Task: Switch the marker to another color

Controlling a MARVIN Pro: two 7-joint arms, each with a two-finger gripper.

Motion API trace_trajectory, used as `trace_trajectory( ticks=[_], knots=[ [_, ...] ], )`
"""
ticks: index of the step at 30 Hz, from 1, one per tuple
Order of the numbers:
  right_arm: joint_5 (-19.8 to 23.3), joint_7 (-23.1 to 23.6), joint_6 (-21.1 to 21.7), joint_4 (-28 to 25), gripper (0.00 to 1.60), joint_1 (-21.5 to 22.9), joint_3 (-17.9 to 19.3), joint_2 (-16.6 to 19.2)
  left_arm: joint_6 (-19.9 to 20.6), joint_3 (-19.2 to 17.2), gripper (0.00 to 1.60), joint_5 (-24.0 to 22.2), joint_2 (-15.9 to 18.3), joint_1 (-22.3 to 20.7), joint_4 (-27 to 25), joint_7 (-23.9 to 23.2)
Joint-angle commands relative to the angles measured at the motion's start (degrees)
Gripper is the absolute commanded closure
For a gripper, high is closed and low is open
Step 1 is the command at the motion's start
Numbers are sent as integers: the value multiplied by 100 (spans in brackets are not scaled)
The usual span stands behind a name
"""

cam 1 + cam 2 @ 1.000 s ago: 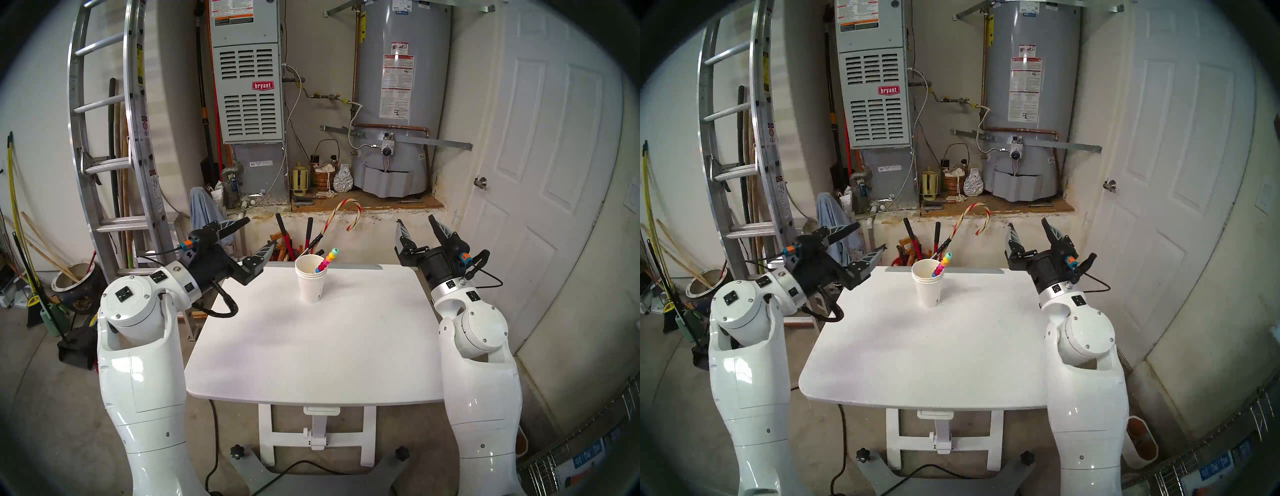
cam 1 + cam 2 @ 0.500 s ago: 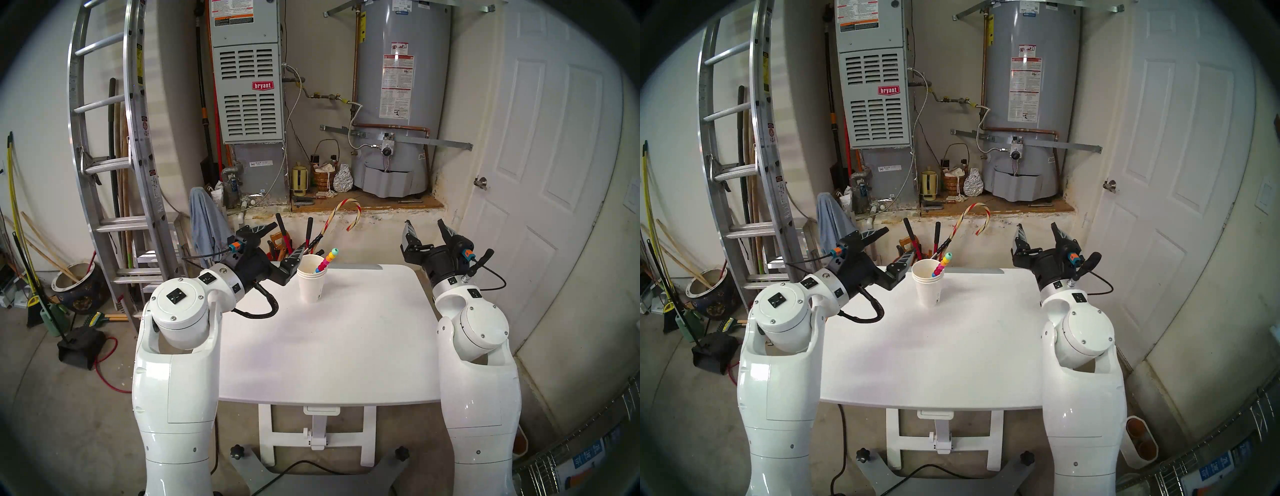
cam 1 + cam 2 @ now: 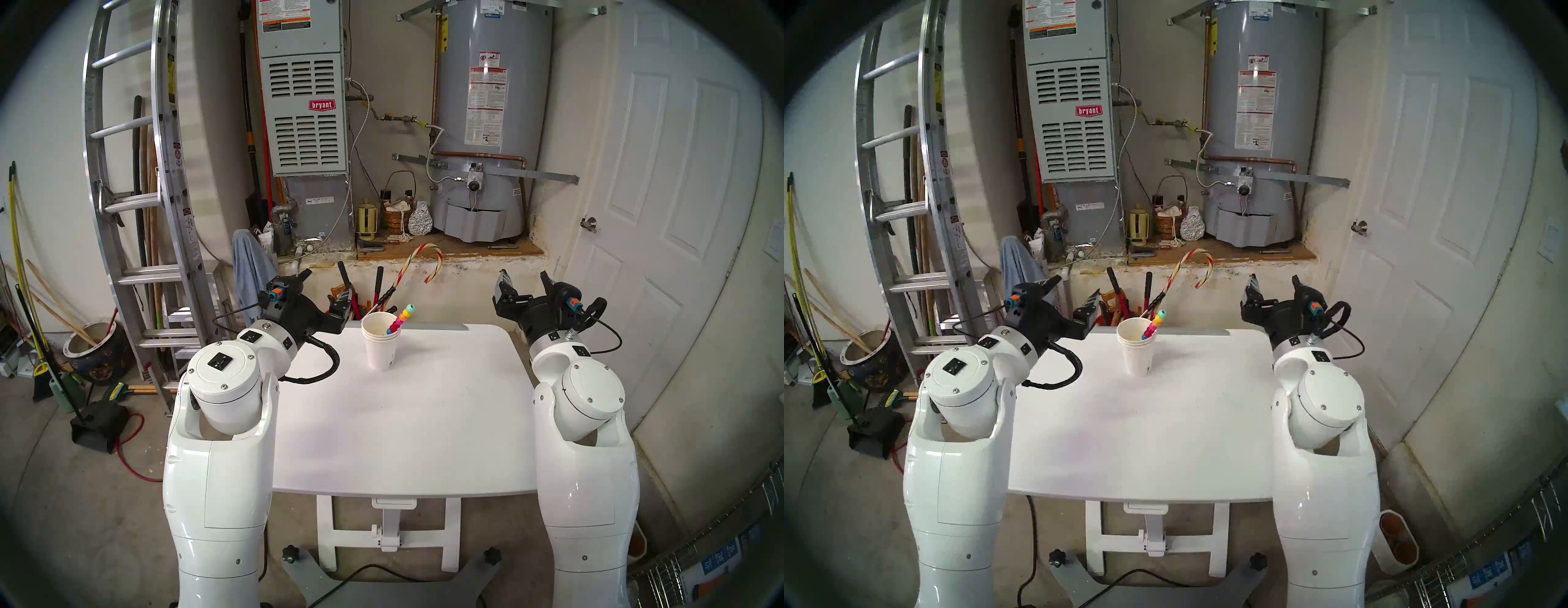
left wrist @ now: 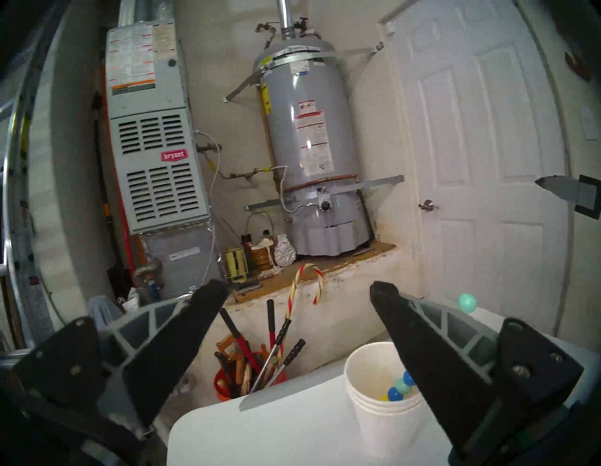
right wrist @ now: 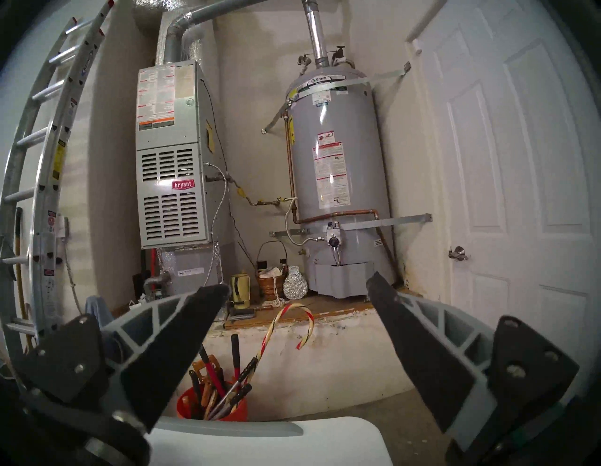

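The marker (image 3: 400, 318), a stick of coloured bead-like segments, leans in the stack of white paper cups (image 3: 381, 346), its teal tip poking over the far right of the rim. Standing it in the cups probably keeps its upper end free for a pinch. The cups sit toward the far edge of the white table (image 3: 403, 424).

Left of the cups, near their rim, hangs the left gripper (image 3: 324, 293), jaws spread wide and holding nothing; in the left wrist view one finger (image 4: 432, 358) covers part of the cups. Well right of the cups, off the table's far corner, the right gripper (image 3: 526, 284) is equally wide open and empty.

Compared with a second ago, both grippers have shifted only slightly.
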Motion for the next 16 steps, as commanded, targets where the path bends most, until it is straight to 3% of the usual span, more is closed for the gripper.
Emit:
trace_trajectory(
  ticks=[1,16],
  knots=[
    [-8,-177,173,-210,0,83,-89,-21,1,231,0,-269,28,75,-252,695],
    [-6,-336,356,-270,0,93,-140,-26,-171,773,0,-611,73,201,-258,2379]
  ],
)
